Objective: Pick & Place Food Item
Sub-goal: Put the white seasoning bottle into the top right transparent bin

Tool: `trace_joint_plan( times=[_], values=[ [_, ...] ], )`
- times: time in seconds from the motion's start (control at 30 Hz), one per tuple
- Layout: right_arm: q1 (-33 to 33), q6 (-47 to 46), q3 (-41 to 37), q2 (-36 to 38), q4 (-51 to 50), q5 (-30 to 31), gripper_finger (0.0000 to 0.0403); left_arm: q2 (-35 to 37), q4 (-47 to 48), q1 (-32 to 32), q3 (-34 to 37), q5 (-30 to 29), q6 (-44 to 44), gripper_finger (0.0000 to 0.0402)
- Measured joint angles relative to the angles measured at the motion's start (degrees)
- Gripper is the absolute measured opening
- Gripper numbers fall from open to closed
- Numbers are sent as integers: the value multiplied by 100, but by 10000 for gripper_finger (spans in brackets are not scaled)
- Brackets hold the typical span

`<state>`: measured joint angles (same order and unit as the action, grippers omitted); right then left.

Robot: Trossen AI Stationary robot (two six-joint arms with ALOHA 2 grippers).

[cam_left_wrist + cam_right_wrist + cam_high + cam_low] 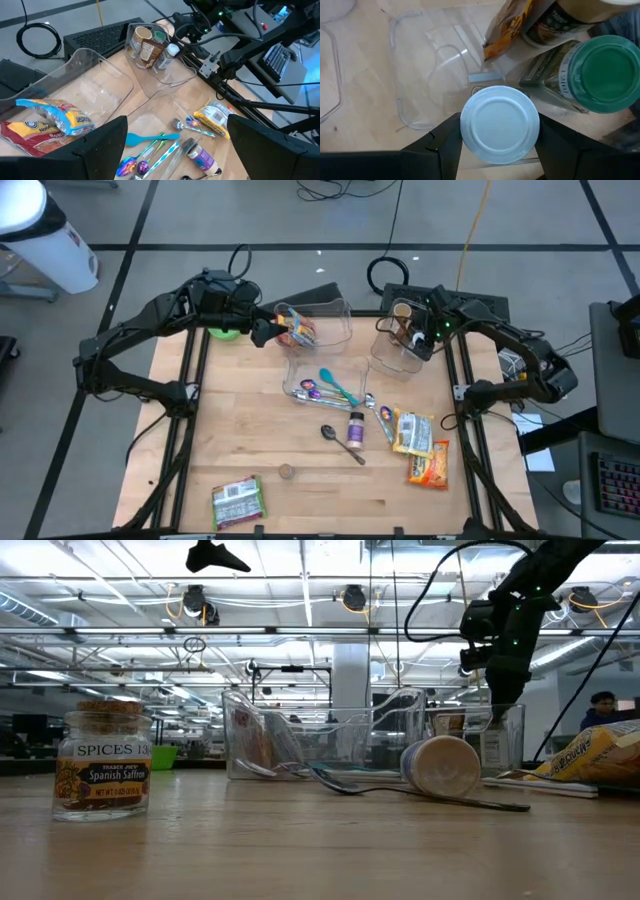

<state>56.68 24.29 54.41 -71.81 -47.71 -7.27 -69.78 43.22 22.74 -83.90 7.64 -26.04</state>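
My right gripper (421,332) reaches down into the clear bin (398,352) at the table's far right and is shut on a white-capped bottle (500,124). Beside the bottle in that bin stand a green-lidded jar (604,70) and a brown jar (142,44). My left gripper (175,150) hangs open in the air over the near left corner of a second clear bin (318,325). That bin holds noodle packets (47,122). My right gripper pinches the white-capped bottle just under its round cap (470,131) between its two fingers, one on each side. The fingers come steeply from above. The bottle stands upright inside the bin; whether its foot rests on the bin floor is hidden.
On the wooden table lie a third clear tray (322,377), a teal spatula (338,385), spoons (342,442), a purple-labelled bottle (355,427), a small saffron jar (286,472), two snack packets (420,448) at the right and a green packet (238,501) near the front edge.
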Motion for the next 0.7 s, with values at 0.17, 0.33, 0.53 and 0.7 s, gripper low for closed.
trace_joint_plan(
  times=[0.17,0.33,0.53,0.7],
  values=[
    [79,0,0,-2,36,0,198,0,0,0,0,0,2,351],
    [211,0,0,-2,34,-2,198,0,1,0,0,0,13,351],
    [252,34,0,-2,32,-6,198,0,2,0,0,0,26,351],
    [254,40,0,-2,31,-2,216,0,2,0,0,-1,28,351]
  ],
)
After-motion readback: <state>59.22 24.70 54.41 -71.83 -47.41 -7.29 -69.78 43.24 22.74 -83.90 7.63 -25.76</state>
